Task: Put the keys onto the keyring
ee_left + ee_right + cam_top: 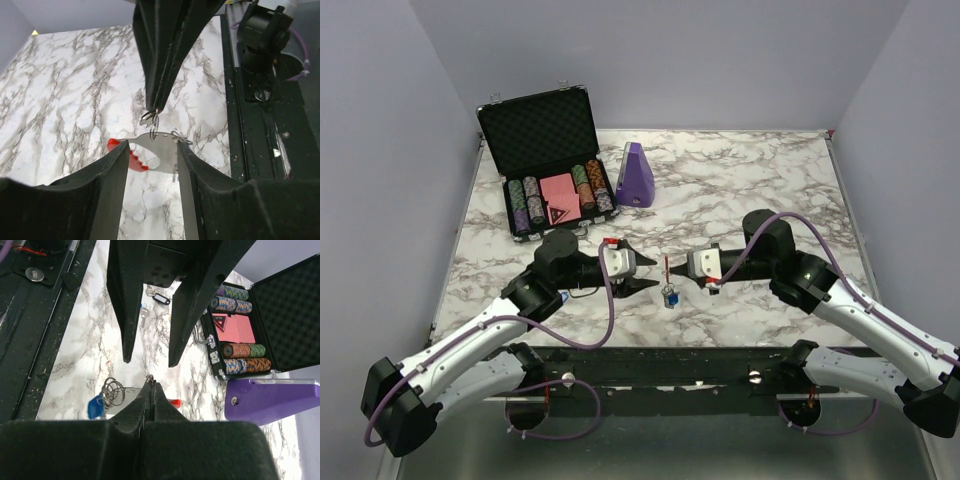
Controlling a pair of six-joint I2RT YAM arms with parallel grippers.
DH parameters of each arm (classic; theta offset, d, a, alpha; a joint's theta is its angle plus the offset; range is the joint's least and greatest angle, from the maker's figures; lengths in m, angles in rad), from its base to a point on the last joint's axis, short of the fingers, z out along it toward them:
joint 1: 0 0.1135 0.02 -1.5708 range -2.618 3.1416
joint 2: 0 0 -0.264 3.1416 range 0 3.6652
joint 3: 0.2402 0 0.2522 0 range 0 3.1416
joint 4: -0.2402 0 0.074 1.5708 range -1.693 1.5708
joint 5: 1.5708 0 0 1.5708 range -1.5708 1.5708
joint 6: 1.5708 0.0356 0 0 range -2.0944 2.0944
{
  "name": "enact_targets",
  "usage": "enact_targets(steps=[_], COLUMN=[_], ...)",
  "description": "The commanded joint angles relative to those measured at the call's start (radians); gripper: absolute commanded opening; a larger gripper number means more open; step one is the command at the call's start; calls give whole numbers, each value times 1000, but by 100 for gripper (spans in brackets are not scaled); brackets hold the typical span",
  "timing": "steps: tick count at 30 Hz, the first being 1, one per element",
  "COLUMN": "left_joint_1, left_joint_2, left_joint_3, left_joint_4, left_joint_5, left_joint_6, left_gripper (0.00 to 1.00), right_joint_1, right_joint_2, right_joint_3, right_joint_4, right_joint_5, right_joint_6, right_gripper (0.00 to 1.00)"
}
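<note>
Jaws wide apart on left gripper [647,274], gripping nothing, just short of keyring [159,150] in mid-air. Pinched tight on right gripper [670,268], clamping keyring's metal loop at tip. Blue key [95,406] dangling just below right jaws, seemingly already threaded. More keys [159,300] on table beyond left jaws. Likely mid-handover. Next: close left squarely on keyring, free right for another key.

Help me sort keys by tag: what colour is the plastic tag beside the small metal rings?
The tag is blue; the right wrist view shows it best.
</note>
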Motion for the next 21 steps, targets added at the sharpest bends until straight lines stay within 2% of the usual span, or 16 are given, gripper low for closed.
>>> enact_targets(steps=[1, 4, 11, 21], left_joint_1=[9, 9, 9, 9], left_joint_2=[-24, -15, 42, 60], left_joint_3=[-44, -70, -69, -65], left_joint_4=[68, 132, 229, 238], left_joint_5=[-125, -134, -45, 47], left_joint_6=[-47, -70, -120, -136], left_gripper=[51, 51, 37, 32], right_joint_1=[-1, -1, -2, -2], right_joint_2=[-13, -15, -13, -18], right_joint_3=[-3, -3, -1, -7], right_joint_4=[46, 46, 44, 43], right_joint_5=[16, 18, 19, 21], right_joint_6=[12, 11, 9, 5], right_gripper=[0, 0, 0, 0])
